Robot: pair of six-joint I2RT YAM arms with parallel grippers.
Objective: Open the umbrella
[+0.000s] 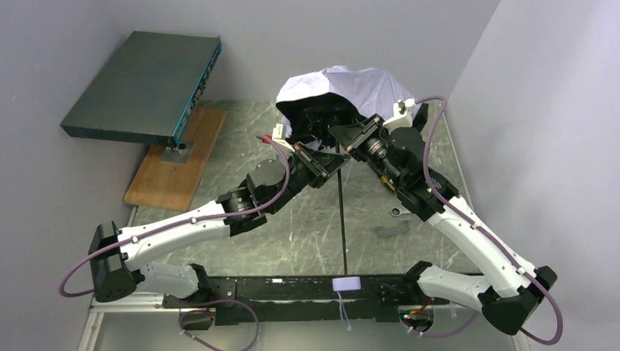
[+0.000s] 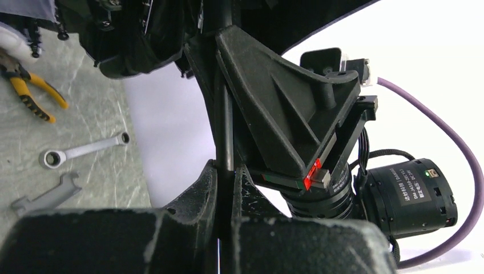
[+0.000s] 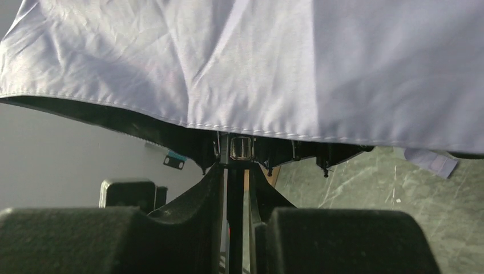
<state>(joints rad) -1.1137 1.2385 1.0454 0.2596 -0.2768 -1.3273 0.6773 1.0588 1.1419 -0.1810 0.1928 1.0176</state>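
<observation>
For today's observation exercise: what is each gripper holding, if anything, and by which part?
The left gripper clamps the umbrella by its thin black shaft, and the right gripper by its runner.

The umbrella (image 1: pixel 351 88) has a pale lavender-white canopy, apparently black beneath. The table (image 1: pixel 292 234) is grey-green with white marble veining; the box (image 1: pixel 139 84) dark teal; the board (image 1: pixel 175 164) brown.

A robotics lab is indicated by bare grey enclosure walls (image 1: pixel 44 110), a combination wrench (image 2: pixel 85 149) and yellow-handled pliers (image 2: pixel 23 85).
</observation>
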